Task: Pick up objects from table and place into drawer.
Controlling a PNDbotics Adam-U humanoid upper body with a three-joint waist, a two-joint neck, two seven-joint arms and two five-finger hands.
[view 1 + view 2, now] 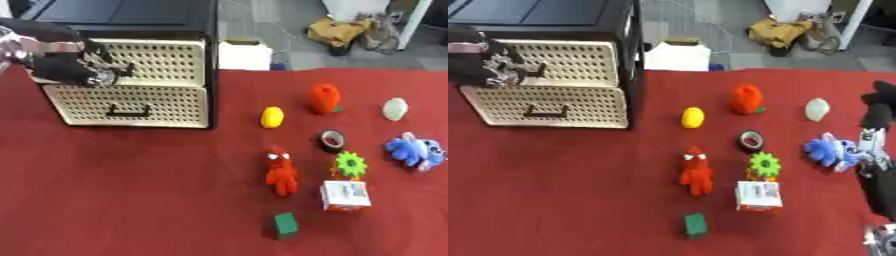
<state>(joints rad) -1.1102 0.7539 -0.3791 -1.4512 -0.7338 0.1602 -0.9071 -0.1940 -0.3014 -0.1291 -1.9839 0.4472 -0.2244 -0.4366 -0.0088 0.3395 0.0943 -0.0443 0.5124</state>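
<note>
Left of centre, the left hand [74, 67] is at the front of the upper drawer [162, 60] of the black cabinet [175, 20], its fingers curled at the handle, though whether they grip it cannot be told; the lower drawer [131, 106] is closed. Spread over the red counter [131, 200] lie a yellow lemon [272, 117], orange fruit [324, 98], pale egg [395, 109], tape roll [332, 140], red figure [281, 171], green gear [350, 164], white box [346, 195], green block [285, 225] and blue plush toy [413, 150]. Beside the toy, at the right edge, the right hand [874, 147] hangs with fingers relaxed, holding nothing.
</note>
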